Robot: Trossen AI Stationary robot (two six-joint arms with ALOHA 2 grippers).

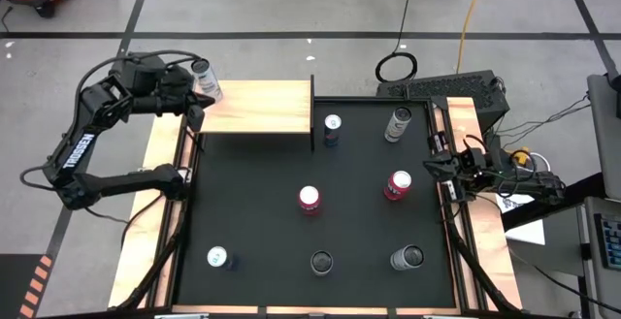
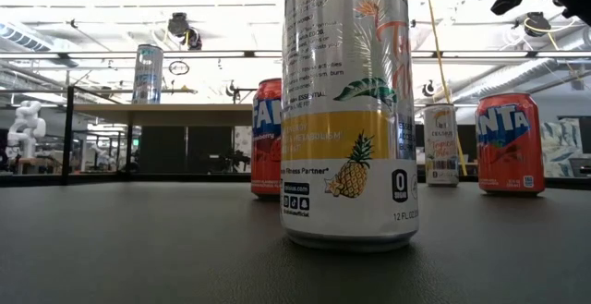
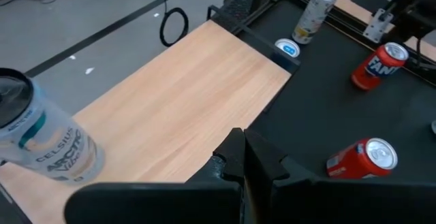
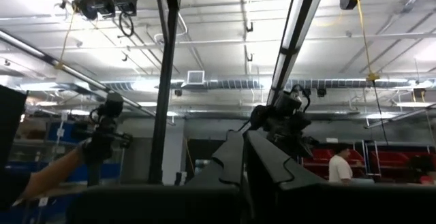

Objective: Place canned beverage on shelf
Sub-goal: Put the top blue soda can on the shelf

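On the shelf (image 1: 257,106), a rigid, slick can (image 1: 205,79) stands beside the left gripper (image 1: 197,115), fingers pressed together; grasp mid-body.

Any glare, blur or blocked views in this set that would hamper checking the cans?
High view: even light, sharp. Low view: the pineapple-print can stands so close it fills the middle and hides cans behind; ceiling lights glare bright. Left wrist view: the Celsius can on the shelf looks soft. Right wrist view: ceiling and far room, no cans.
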